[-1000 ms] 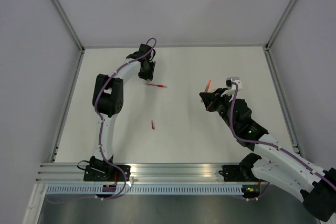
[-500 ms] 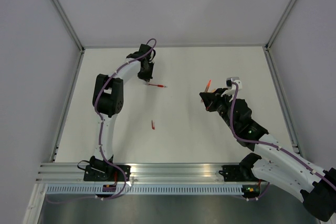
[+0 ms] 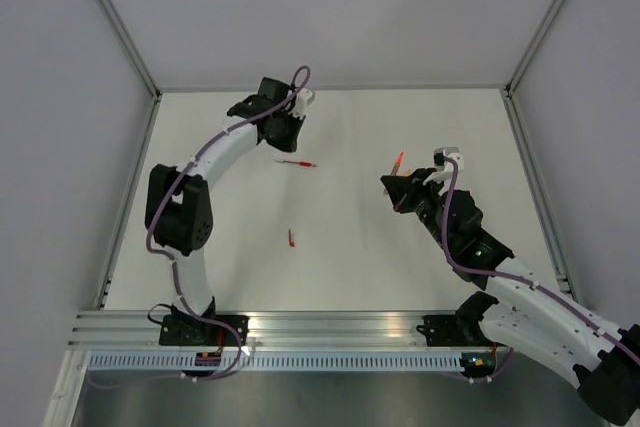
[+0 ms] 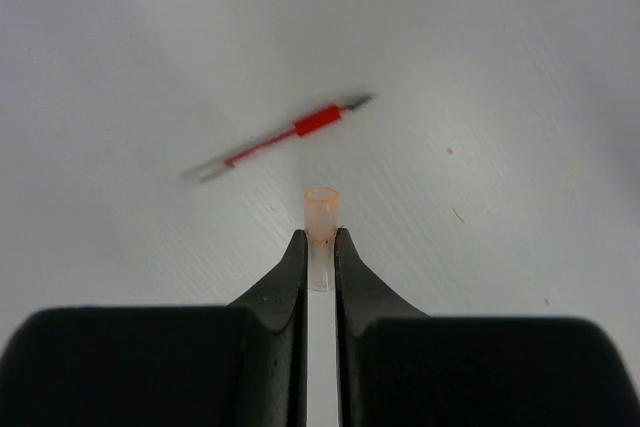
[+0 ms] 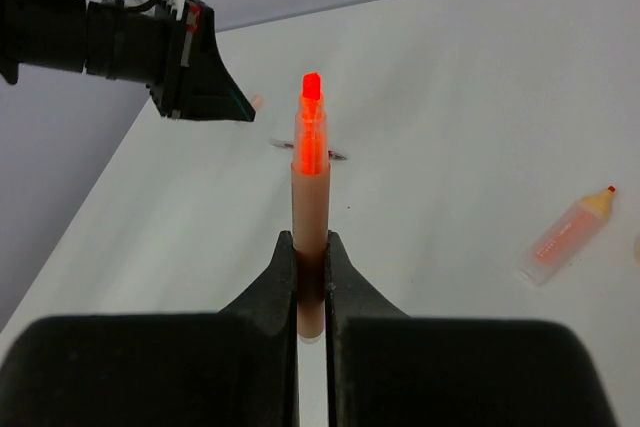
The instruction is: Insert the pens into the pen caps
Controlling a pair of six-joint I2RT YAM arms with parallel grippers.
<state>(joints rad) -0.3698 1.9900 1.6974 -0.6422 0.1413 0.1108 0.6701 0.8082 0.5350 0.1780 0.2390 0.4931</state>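
My left gripper (image 4: 320, 237) is shut on a short pale orange pen cap (image 4: 321, 215), its open end pointing away, held above the table. A slim red pen (image 4: 280, 137) lies just beyond it; in the top view this red pen (image 3: 296, 162) lies below my left gripper (image 3: 285, 132). My right gripper (image 5: 311, 239) is shut on an orange pen (image 5: 310, 177), its bright tip pointing up toward the back of the table. In the top view my right gripper (image 3: 398, 192) holds the orange pen (image 3: 399, 162) at mid right.
A short pinkish tube with an orange end (image 5: 565, 237) lies loose on the white table (image 3: 350, 267); it also shows in the top view (image 3: 291, 237). Grey walls and metal rails border the table.
My left arm has swung its elbow out to the left and turned its wrist, with the gripper staying above the red pen. The right arm and the orange pen have not moved.
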